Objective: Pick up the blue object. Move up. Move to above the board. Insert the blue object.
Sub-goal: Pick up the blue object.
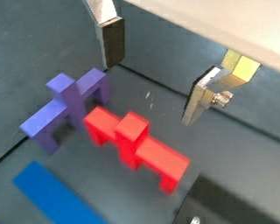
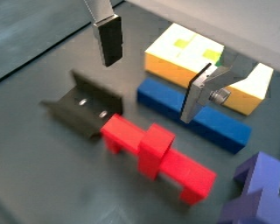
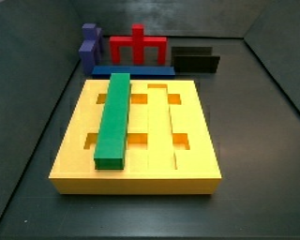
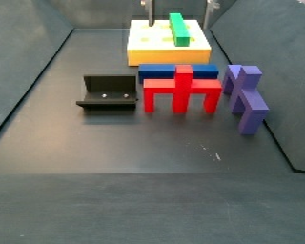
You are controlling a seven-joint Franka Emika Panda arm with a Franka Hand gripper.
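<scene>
One arm carries the gripper [image 2: 149,70], whose two silver fingers [image 2: 108,39] stand spread apart with nothing between them; it is poised above the floor over the cluster of pieces, though only its fingertips seem to be caught at the top edge of a side view [image 4: 181,8]. Swept left to right in that side view, one dark fixture [image 4: 108,93] is met at about nine o'clock of the cluster, then one red piece [image 4: 182,90], then one purplish-blue upright piece [image 4: 248,93] at three o'clock. One blue object [image 4: 178,71] lies flat between the red piece and the board [image 4: 149,43], just beside the board's near edge. One green bar [image 4: 179,28] is seated lengthwise in the board.

The pick-up is judged not yet begun. The jaws should be lowered astride the blue object's narrow width near its middle, kept clear of the red piece and the board, and closed squarely before any lift.
</scene>
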